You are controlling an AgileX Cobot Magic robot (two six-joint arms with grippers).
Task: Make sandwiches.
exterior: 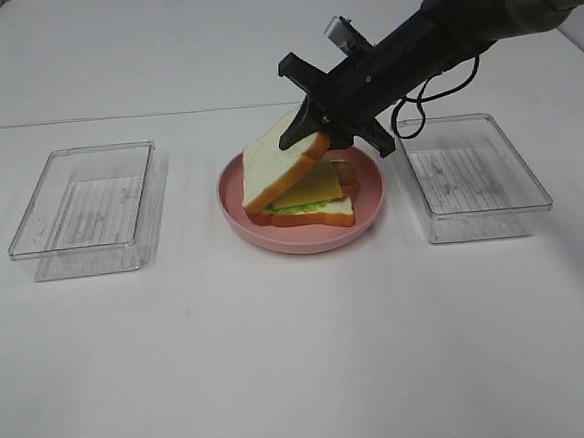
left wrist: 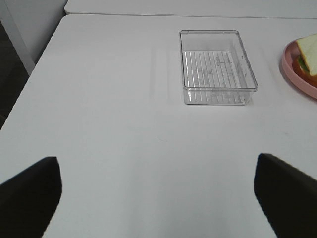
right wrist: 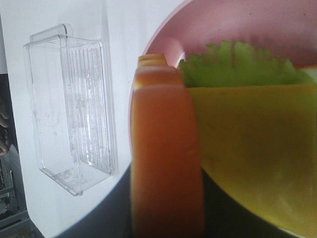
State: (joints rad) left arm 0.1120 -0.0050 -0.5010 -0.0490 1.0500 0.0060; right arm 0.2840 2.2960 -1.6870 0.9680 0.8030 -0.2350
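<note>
Between right gripper [exterior: 318, 127] jaws: white toy bread slice [exterior: 278, 163] pinched by orange-brown crust | likely light, stiff; grip edge.

The table [exterior: 282, 360] is a smooth, matt white surface. Two trays of clear, glossy plastic sit on it, the left tray [exterior: 86, 208] and the right tray [exterior: 474, 176], each with a ribbed floor. The pink plate [exterior: 367, 219] looks like matt, smooth plastic. The top bread slice [exterior: 278, 165] has a soft, foam-like matt white face and a smooth orange-brown crust. The cheese [right wrist: 257, 148] is smooth and slightly waxy yellow; the lettuce [right wrist: 237, 67] is crinkled, matt green. The right gripper [exterior: 318, 127] is matt black plastic.
</note>
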